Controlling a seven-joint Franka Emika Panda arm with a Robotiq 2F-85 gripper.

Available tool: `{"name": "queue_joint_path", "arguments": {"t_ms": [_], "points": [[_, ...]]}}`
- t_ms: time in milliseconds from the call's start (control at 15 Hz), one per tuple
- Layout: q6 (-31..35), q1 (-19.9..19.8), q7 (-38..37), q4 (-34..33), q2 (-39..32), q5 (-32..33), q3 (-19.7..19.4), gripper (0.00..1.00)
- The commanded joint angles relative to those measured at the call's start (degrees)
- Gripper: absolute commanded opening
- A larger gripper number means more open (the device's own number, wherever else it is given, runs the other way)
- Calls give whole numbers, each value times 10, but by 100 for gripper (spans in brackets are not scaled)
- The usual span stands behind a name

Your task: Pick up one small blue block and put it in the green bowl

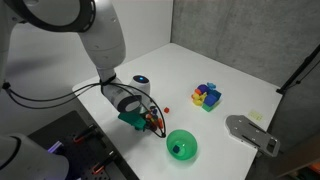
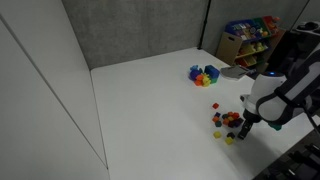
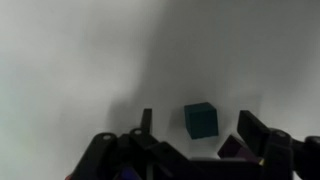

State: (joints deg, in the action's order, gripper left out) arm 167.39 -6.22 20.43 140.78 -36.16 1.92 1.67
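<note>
— Starting with the biggest thing, what carries the scene?

— A white table (image 1: pixel 225 62) fills both exterior views, with grey walls behind it. The Franka arm (image 1: pixel 100 40) leans over the table's near part and bends down towards the surface.

— And where is the green bowl?

— The green bowl (image 1: pixel 192 142) stands on the table close to the edge, just beside the gripper (image 1: pixel 152 120) in an exterior view. Something small and dark lies inside it, too small to name. A flat grey device (image 1: pixel 250 132) lies farther along the same edge. A cluster of larger multicoloured blocks (image 1: pixel 207 96) sits well apart from the bowl, deeper on the table.

— What lies around the gripper?

— A scatter of tiny cubes (image 2: pixel 225 118), red, yellow and some darker ones, shows right at the gripper in an exterior view. One red cube (image 2: pixel 215 105) lies a little apart from them, on the side towards the cluster.

— And the small blue block?

— In the wrist view the small blue block (image 3: pixel 201 119) sits between the two fingers (image 3: pixel 250 132), outside the bowl. The jaws are spread wide, with a clear gap on either side of the block, so nothing is gripped. Blurred white table fills most of the rest of that view. Whether the fingertips touch the surface cannot be told.
</note>
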Motion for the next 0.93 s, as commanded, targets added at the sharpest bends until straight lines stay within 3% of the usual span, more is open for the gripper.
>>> {"name": "queue_joint_path", "arguments": {"t_ms": [0,400,667,867], "points": [[0,12,-30,-9,-9,22,-5,56],[-37,9,-35,2,35,21,1,8],[-108,-34,-12,6,114,5,13,10],[-160,-45,-16,0,166,6,-15,10]]}}
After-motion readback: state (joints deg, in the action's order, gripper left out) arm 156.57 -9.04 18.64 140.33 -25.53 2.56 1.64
